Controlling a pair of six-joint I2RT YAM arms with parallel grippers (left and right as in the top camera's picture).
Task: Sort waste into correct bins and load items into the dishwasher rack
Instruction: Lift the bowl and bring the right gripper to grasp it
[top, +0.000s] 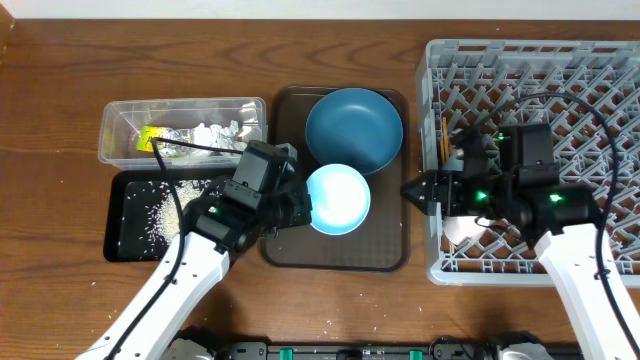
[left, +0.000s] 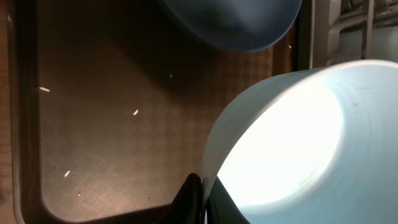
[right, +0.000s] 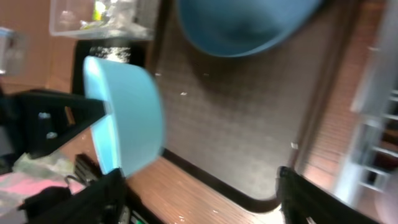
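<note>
- The left pincer pinches the rim of the light-blue bowl, which tilts above the brown serving tray.
- Just beyond the bowl, the dark-blue bowl sits on the same tray.
- The right pincer hangs spread wide at the tray's right edge, beside the dishwasher rack.
- At the desk's left, rice grains speckle the black tray, next to the clear tub.

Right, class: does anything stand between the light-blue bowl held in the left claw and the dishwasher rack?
Yes. The open right claw hangs at the left edge of the rack, directly between it and the bowl, its arm over the pegs. The dark-blue bowl sits aside, not in the way.
</note>
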